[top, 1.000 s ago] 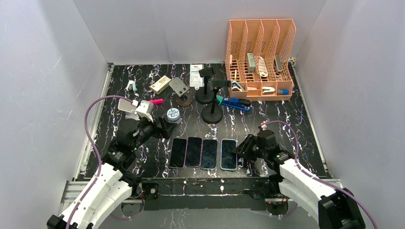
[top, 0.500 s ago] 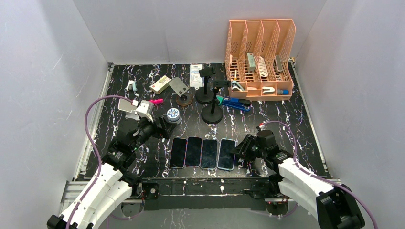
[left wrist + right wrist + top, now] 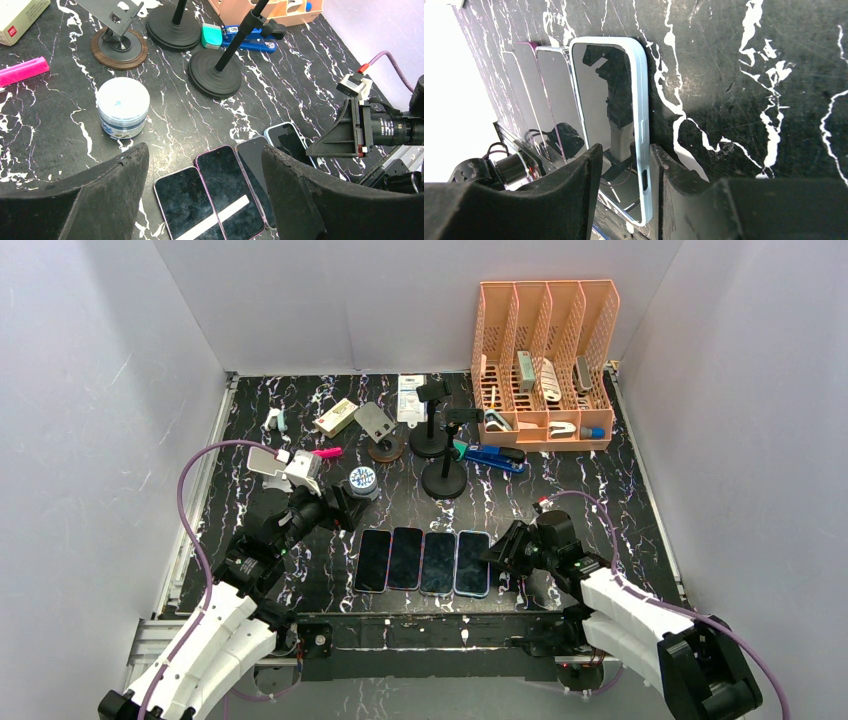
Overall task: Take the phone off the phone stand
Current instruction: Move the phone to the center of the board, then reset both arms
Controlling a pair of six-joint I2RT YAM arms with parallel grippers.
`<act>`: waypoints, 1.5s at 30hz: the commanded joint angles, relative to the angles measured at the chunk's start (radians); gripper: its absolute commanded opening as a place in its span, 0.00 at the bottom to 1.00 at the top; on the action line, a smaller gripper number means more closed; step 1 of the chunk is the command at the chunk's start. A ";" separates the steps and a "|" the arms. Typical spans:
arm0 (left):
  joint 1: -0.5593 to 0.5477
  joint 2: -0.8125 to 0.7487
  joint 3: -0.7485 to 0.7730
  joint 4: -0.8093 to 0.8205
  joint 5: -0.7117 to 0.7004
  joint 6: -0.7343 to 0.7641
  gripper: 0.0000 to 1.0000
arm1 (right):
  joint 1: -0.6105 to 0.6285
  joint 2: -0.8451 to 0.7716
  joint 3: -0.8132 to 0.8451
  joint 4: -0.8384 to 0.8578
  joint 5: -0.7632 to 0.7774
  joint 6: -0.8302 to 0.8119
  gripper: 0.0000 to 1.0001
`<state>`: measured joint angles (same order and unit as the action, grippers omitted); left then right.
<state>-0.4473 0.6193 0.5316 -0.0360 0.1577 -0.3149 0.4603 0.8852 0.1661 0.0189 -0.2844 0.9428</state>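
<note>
The phone (image 3: 473,562) in a light-blue case lies flat at the right end of a row, beside three other phones (image 3: 405,558). My right gripper (image 3: 497,555) is low at its right side. In the right wrist view the phone (image 3: 599,90) has its long edge between my right gripper's (image 3: 624,150) parted jaws: one finger rests against that edge, the other hangs over the screen with a gap. Two black pole phone stands (image 3: 445,480) (image 3: 430,443) and a metal plate stand (image 3: 380,435) hold nothing. My left gripper (image 3: 204,150) hovers wide open over the row's left end.
A white jar (image 3: 362,480) sits just behind the phones near my left gripper. A pink item (image 3: 327,452), a small box (image 3: 336,417) and a blue stapler (image 3: 497,457) lie further back. An orange rack (image 3: 545,360) stands at the back right.
My right gripper has slid left, taking the light-blue phone with it until it lies against the neighbouring phone. The left arm has not moved.
</note>
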 commanded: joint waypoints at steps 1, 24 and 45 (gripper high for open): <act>-0.001 0.000 0.013 -0.001 0.003 0.005 0.80 | 0.004 0.033 -0.002 -0.028 -0.002 -0.040 0.48; -0.001 0.003 0.012 -0.001 0.005 0.005 0.80 | 0.010 0.097 0.017 0.040 -0.078 -0.071 0.52; -0.001 0.031 0.032 -0.034 -0.073 -0.045 0.80 | 0.011 -0.282 0.203 -0.341 0.184 -0.183 0.59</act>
<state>-0.4473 0.6304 0.5320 -0.0391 0.1459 -0.3267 0.4664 0.6521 0.2733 -0.2398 -0.1852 0.8242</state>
